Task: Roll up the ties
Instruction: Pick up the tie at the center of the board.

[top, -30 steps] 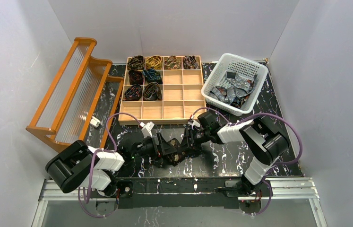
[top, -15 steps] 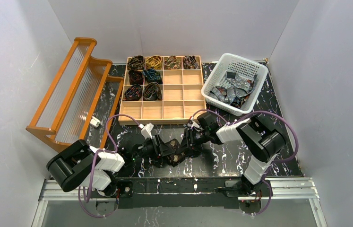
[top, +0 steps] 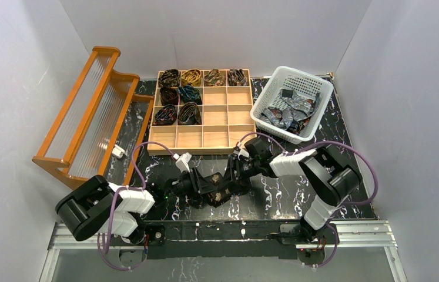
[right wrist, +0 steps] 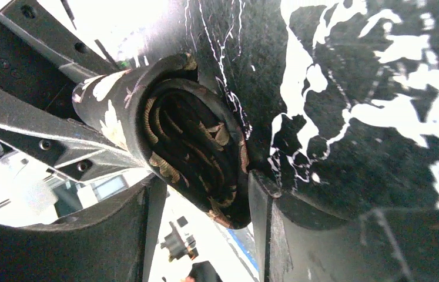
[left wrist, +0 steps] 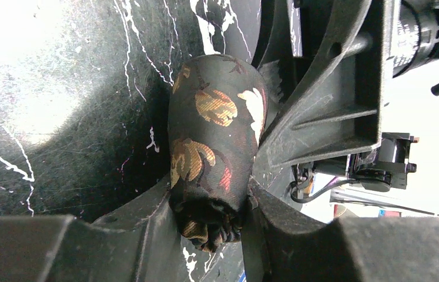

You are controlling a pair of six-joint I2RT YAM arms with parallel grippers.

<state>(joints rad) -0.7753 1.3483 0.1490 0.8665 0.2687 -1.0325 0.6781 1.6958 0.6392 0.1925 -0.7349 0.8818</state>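
One tie (top: pixel 219 191), dark brown with gold and cream leaf shapes, is rolled into a coil just above the black marble table, near the front middle. My left gripper (top: pixel 212 190) is shut on the tie (left wrist: pixel 217 135), a finger pressing each side of the coil's lower end (left wrist: pixel 208 208). From the other side my right gripper (top: pixel 230 178) stands open around the same coil (right wrist: pixel 193 147). Its jaws (right wrist: pixel 205 179) bracket the spiral end, and the right-hand finger (right wrist: pixel 261 200) touches the fabric.
A wooden divided tray (top: pixel 202 138) behind holds several rolled ties (top: pixel 179 94) in its left and back cells. At the back right, a white basket (top: pixel 292 73) contains loose grey-silver ties (top: pixel 290 111). A wooden rack (top: pixel 87 114) leans at the left.
My left gripper has closed onto the coil. The right gripper's jaws have widened a little and the coil has stayed in about the same place.
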